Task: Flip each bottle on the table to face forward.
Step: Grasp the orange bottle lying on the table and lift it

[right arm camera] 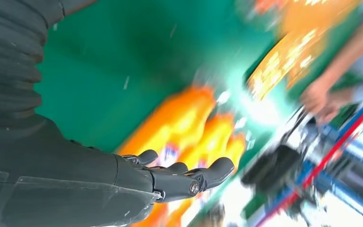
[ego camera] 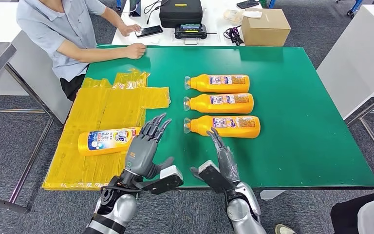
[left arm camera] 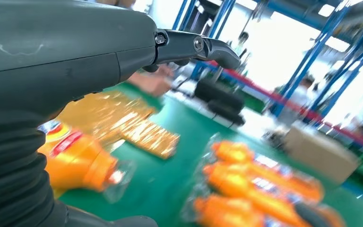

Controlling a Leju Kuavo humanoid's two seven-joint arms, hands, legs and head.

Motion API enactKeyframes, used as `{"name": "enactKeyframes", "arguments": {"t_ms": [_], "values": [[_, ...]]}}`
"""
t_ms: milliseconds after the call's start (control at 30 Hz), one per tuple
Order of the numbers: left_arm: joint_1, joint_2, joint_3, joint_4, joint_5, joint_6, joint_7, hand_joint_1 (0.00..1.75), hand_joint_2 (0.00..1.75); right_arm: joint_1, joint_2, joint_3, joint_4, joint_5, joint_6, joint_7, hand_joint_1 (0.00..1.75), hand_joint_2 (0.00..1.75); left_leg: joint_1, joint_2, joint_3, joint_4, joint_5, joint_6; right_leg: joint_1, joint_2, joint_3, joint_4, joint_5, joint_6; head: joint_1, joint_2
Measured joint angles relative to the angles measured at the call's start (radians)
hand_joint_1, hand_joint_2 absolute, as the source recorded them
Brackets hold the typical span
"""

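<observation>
Three orange bottles lie side by side on the green table (ego camera: 297, 126), caps to the left: a far one (ego camera: 217, 83), a middle one (ego camera: 219, 103) and a near one (ego camera: 222, 126). A fourth orange bottle (ego camera: 108, 141) with a blue and white label lies on yellow plastic (ego camera: 102, 112) at the left; the left wrist view shows it (left arm camera: 75, 163) blurred. My left hand (ego camera: 146, 146) hovers open just right of that bottle, fingers spread. My right hand (ego camera: 222, 156) is open too, fingertips close to the near bottle's neck. In the right wrist view, its fingers (right arm camera: 184, 177) reach toward blurred orange bottles (right arm camera: 189, 123).
A person in a grey shirt (ego camera: 68, 29) sits at the far left corner, a hand (ego camera: 135, 50) resting on the table edge. Behind the table stand a cardboard box (ego camera: 265, 27), a black case (ego camera: 180, 12) and cables. A white table (ego camera: 360, 53) is at the right.
</observation>
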Motion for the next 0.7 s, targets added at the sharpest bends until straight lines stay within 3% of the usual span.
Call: {"name": "enactKeyframes", "arguments": {"t_ms": [100, 200, 367, 700], "values": [[0.015, 0.0, -0.036, -0.051, 0.064, -0.007, -0.02, 0.0, 1.75, -0.007, -0.012, 0.003, -0.01, 0.213, -0.127, 0.07, 0.0, 1.75, 0.0, 0.0, 0.0, 0.0, 0.0, 0.0, 0.0, 0.0, 0.0, 0.0, 0.0, 0.0, 0.0, 0.0], [0.027, 0.0, -0.069, -0.084, 0.191, -0.068, -0.046, 0.0, 1.75, -0.025, -0.042, 0.003, -0.01, 0.355, -0.195, 0.143, 0.0, 1.75, -0.001, 0.0, 0.0, 0.0, 0.0, 0.001, -0.001, 0.0, 0.001, 0.0, 0.0, 0.0, 0.0, 0.0], [0.045, -0.001, -0.122, -0.097, 0.365, -0.187, -0.078, 0.0, 1.75, -0.063, -0.1, -0.03, 0.002, 0.432, -0.22, 0.188, 0.0, 1.75, -0.002, 0.0, 0.0, 0.0, 0.0, 0.001, -0.001, 0.0, 0.001, 0.0, 0.0, 0.001, 0.0, 0.0], [0.044, 0.001, -0.166, -0.099, 0.403, -0.198, -0.085, 0.0, 1.75, -0.113, -0.143, -0.067, 0.053, 0.49, -0.211, 0.211, 0.0, 1.75, 0.0, 0.0, 0.0, 0.0, 0.0, 0.001, 0.0, 0.0, 0.0, 0.0, 0.0, 0.001, -0.001, 0.0]]}}
